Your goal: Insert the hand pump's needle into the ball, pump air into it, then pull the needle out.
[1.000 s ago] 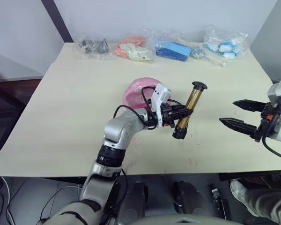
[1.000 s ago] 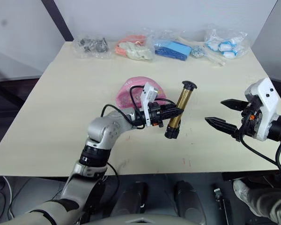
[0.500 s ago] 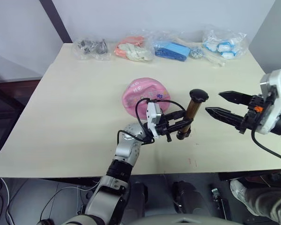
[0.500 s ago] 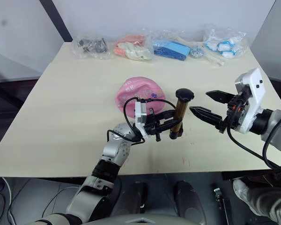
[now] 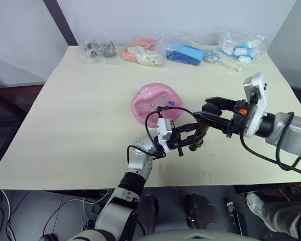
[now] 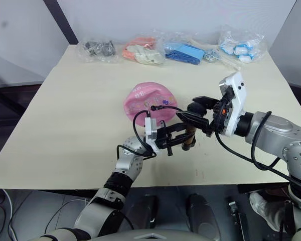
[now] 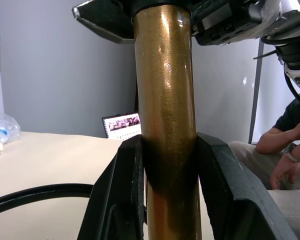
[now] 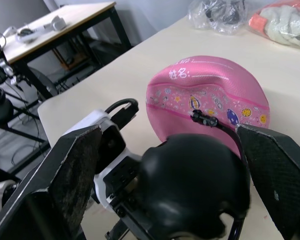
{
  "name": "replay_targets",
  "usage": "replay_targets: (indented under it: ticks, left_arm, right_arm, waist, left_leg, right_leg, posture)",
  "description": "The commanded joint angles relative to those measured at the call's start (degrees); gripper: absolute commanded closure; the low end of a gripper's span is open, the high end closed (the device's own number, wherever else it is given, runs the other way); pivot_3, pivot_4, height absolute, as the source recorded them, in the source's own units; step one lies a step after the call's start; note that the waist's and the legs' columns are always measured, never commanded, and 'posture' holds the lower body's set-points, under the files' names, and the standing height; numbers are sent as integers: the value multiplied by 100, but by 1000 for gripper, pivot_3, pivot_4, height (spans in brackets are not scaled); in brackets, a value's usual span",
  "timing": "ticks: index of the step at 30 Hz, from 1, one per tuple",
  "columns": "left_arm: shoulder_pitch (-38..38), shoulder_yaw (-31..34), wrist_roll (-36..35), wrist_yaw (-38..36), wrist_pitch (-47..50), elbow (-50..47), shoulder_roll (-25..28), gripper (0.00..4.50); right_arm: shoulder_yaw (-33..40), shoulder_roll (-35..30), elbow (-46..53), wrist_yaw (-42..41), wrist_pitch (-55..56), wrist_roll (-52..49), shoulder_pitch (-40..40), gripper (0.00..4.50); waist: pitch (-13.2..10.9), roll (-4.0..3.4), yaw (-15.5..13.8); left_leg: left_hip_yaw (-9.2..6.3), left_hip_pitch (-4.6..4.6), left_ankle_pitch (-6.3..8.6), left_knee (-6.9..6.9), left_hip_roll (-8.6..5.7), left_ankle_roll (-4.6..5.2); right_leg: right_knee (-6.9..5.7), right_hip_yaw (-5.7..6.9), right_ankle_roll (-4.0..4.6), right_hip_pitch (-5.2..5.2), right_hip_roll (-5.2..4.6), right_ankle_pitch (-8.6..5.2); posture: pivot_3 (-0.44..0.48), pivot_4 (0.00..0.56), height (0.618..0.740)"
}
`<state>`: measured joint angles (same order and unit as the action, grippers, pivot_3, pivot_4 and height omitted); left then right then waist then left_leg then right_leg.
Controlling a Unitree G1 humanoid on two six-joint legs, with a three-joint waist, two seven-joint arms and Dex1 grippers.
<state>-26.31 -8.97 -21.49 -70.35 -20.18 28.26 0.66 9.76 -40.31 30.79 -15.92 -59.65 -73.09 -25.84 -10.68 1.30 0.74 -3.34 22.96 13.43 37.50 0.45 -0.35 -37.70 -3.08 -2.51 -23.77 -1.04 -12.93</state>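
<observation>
Hand pump (image 5: 199,134): upright in my left hand (image 5: 189,140), clamped on barrel to steady it; right hand (image 5: 209,111) spread astride top knob, at ball's (image 5: 155,102) 4 o'clock, needle (image 8: 202,119) seated.

One ball (image 5: 155,103), one hand pump (image 7: 166,115), four bags (image 5: 98,51).

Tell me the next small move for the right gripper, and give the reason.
Probably close the right gripper on the hand pump's black top knob. Its fingers are open on either side of the knob, not yet clamped. The left gripper holds the gold barrel upright, and the needle already sits at the ball, so pumping appears to need only a hold on the knob.
</observation>
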Motion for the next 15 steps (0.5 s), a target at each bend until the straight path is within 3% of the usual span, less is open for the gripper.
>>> replay_targets:
  ticks: [1,15]
  left_arm:
    - [-73,64,-80,-9,-83,-157,-44,3455]
    - [-167,175,-157,58,65,-162,-58,3455]
  right_arm:
    - [93,4,58,-27,150,-39,-92,0]
    - [135,37,82,44,240,-55,17,0]
  waist:
    - [0,0,2]
    - [0,0,11]
  left_leg:
    - [-1,0,0,0,0,0]
    - [-2,-2,0,0,1,0]
  right_leg:
    - [0,0,0,0,0,0]
    - [-2,2,-6,0,2,-4]
  posture:
    - [0,150,740]
    - [0,150,740]
